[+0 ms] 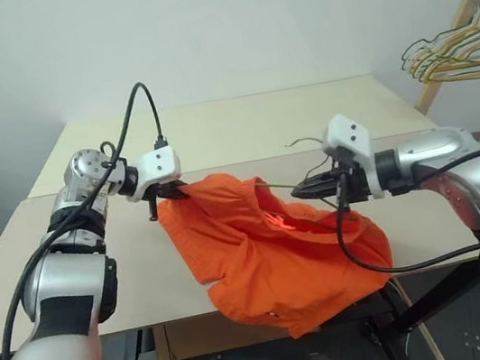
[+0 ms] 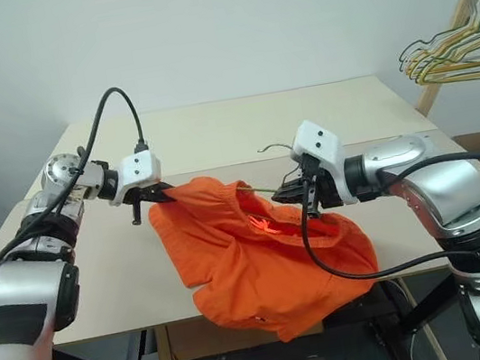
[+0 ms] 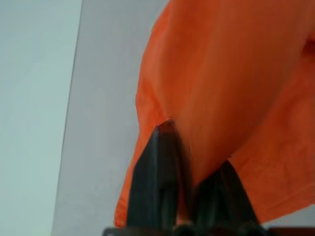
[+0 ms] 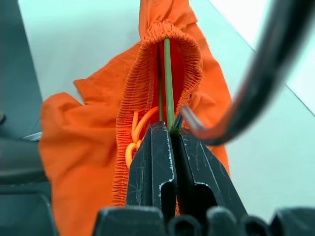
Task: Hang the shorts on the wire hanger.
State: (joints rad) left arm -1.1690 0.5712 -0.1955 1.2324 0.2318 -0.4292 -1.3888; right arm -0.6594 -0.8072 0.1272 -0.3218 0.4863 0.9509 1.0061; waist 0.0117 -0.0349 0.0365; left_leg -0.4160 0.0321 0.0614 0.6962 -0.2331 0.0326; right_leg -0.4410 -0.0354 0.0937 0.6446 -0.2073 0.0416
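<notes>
While the right pincer [image 2: 294, 191] is clamped tight on the wire hanger [image 4: 168, 78], whose thin rod runs away from its tips into the gathered waistband, the left pincer [image 2: 157, 196] pinches the far corner of the shorts [image 2: 253, 260]. Between the two pincers the orange cloth is lifted, sagging below onto the pale surface [image 2: 241, 129] and over its near edge.

The right gripper [image 4: 173, 135] has its black fingers [image 4: 152, 162] pinched on the wire hanger [image 4: 168, 83]. The thin wire goes inside the orange shorts [image 4: 88, 128].
</notes>
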